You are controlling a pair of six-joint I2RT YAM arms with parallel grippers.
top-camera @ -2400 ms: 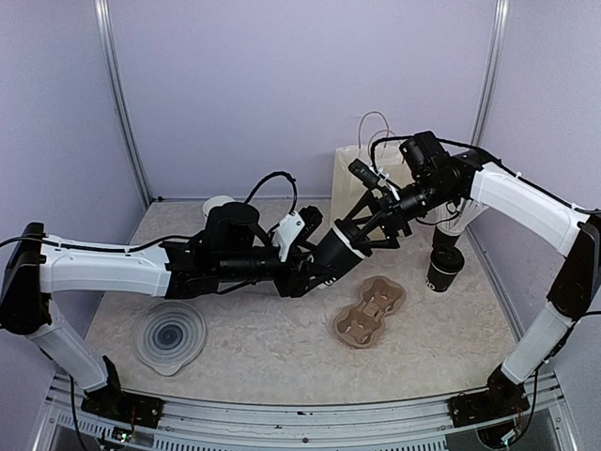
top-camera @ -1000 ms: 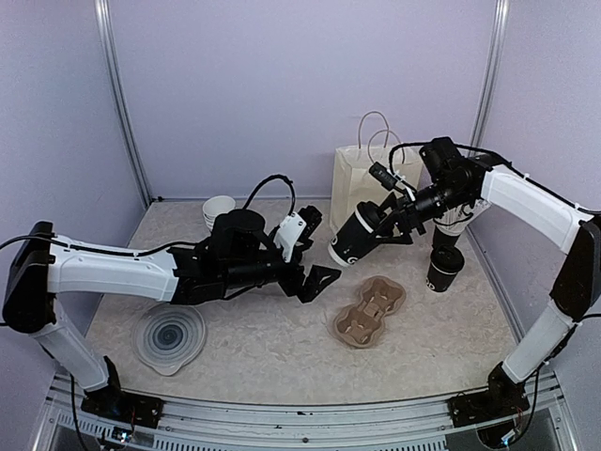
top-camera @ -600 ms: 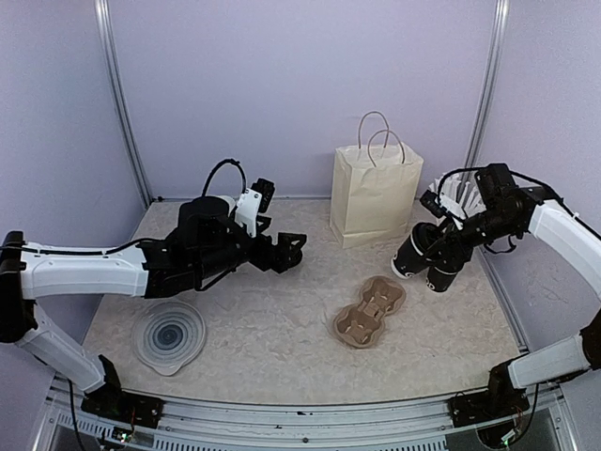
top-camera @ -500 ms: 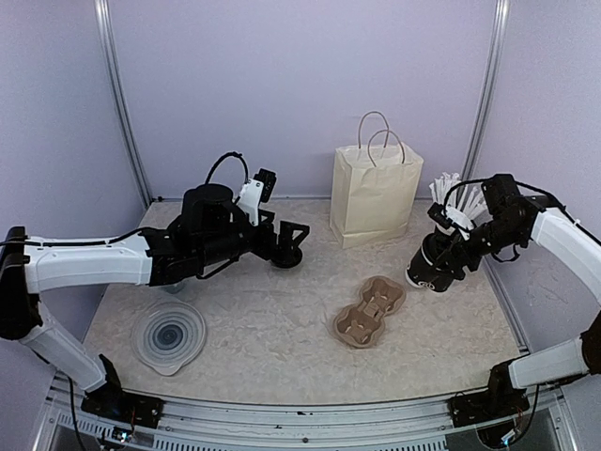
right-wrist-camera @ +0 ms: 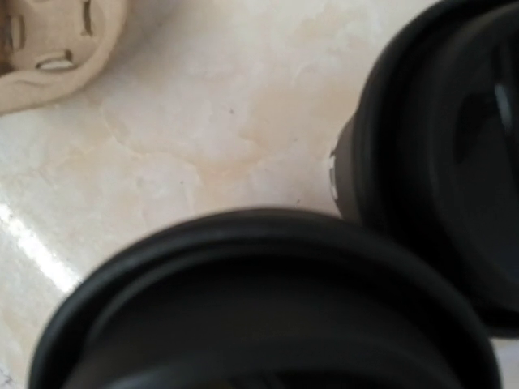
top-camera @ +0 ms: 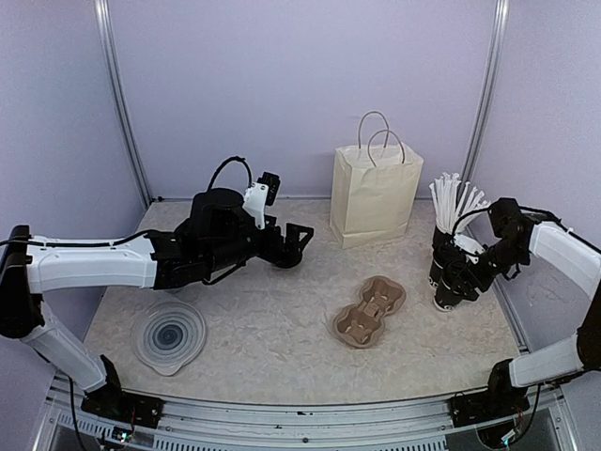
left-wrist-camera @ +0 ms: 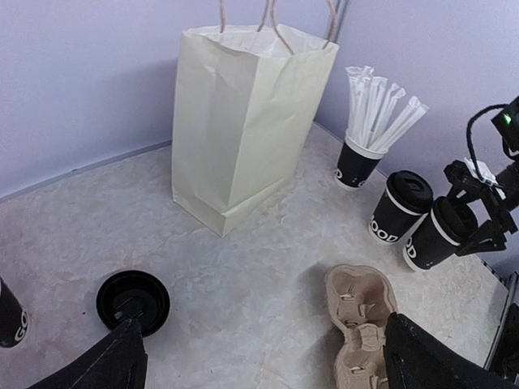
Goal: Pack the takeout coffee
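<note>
A lidded black coffee cup [left-wrist-camera: 436,237] stands low at the table's right side with my right gripper [top-camera: 458,282] shut on it. Its lid [right-wrist-camera: 268,308] fills the bottom of the right wrist view, blurred. A second lidded cup [left-wrist-camera: 400,207] stands right beside it, also visible as the dark cup [right-wrist-camera: 454,146]. The brown pulp carrier tray [top-camera: 369,310] lies to the left of both cups, with its wells unfilled. My left gripper [top-camera: 289,246] hovers open over the middle back of the table, holding nothing; its fingers [left-wrist-camera: 113,365] frame a loose black lid [left-wrist-camera: 134,301].
A cream paper bag [top-camera: 374,193] with handles stands open at the back. A black cup of white straws [left-wrist-camera: 357,162] stands behind the coffee cups. A stack of clear lids [top-camera: 169,335] lies at front left. Another black cup [left-wrist-camera: 6,312] shows at the left edge.
My right arm has swung right and down, carrying the cup from mid-air near the bag to beside the other cup. The left arm drew back left and is still moving, open.
</note>
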